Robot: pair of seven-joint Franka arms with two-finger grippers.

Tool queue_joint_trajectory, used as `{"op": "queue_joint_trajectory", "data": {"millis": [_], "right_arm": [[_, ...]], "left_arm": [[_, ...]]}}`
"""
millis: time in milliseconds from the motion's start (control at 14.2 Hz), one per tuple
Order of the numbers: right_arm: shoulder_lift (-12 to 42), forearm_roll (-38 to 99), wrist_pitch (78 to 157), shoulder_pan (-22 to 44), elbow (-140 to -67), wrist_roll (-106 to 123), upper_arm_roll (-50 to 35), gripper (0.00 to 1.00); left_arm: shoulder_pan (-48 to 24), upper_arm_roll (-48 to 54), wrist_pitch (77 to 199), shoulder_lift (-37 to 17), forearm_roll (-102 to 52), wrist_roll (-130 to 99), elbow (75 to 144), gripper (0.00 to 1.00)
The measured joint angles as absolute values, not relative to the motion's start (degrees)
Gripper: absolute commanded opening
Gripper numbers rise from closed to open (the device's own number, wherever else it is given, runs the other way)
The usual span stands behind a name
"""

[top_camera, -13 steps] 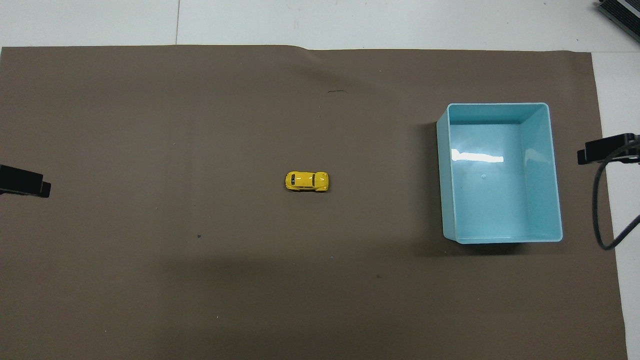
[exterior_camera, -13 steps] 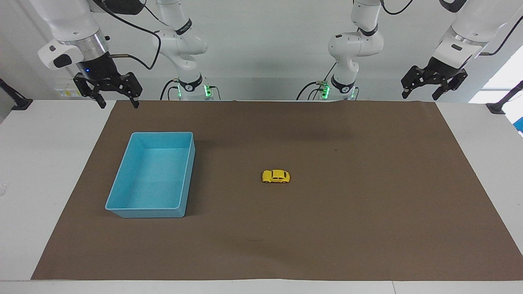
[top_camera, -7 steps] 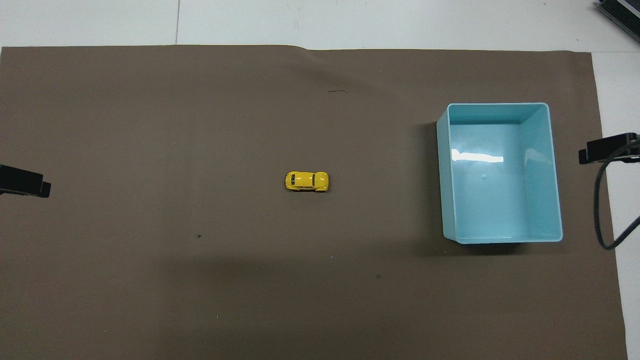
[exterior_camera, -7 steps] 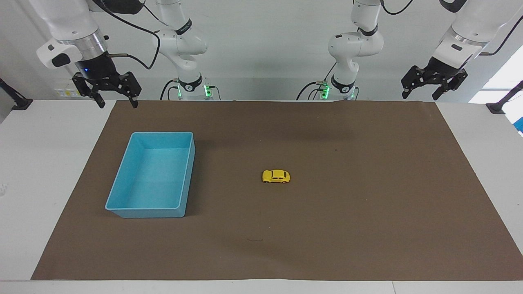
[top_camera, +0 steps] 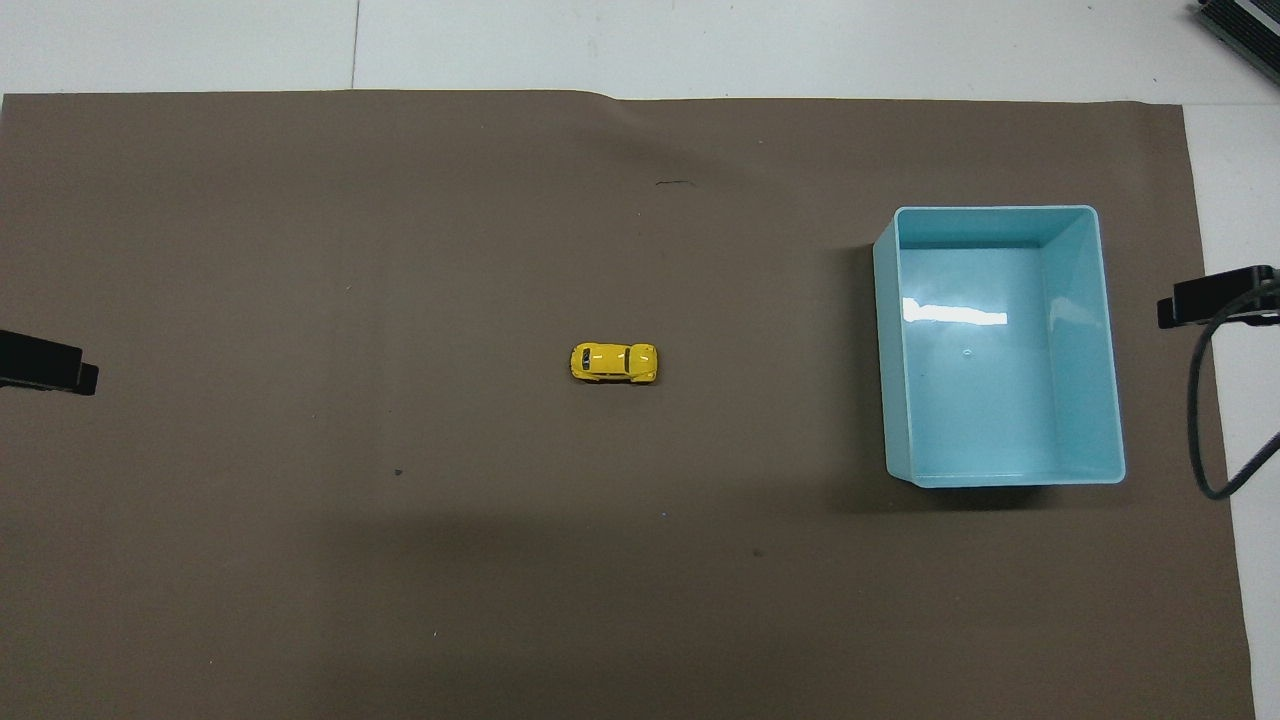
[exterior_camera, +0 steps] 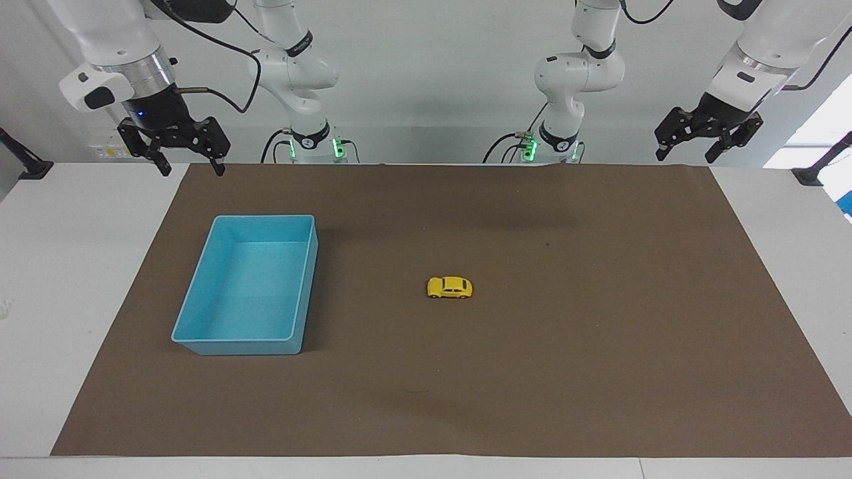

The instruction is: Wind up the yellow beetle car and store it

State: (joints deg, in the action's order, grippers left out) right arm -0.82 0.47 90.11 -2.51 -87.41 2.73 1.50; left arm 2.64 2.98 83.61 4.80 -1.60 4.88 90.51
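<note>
Yellow beetle car (exterior_camera: 450, 287) sits on its wheels near the middle of the brown mat (exterior_camera: 599, 372), untouched, well apart from the empty blue bin (exterior_camera: 200, 346), which stands toward the right arm's end of the mat. Right gripper (exterior_camera: 188, 162) hangs raised over the middle of the mat's edge at that end, beside the bin, jaws apart, empty. Left gripper (exterior_camera: 684, 154) is raised over the middle of the opposite edge, jaws apart, empty; both arms wait.
</note>
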Motion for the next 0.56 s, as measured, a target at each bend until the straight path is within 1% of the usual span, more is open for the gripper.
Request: {"op": "queue_joint_trajectory", "data": {"millis": [565], "right_arm": [[-0.82,0.47,90.13,-2.51,-87.40,2.73,1.45,1.00]], "left_arm": [[2.64,3.04,84.03,4.80,-1.60,3.40,90.55,1.00]]}}
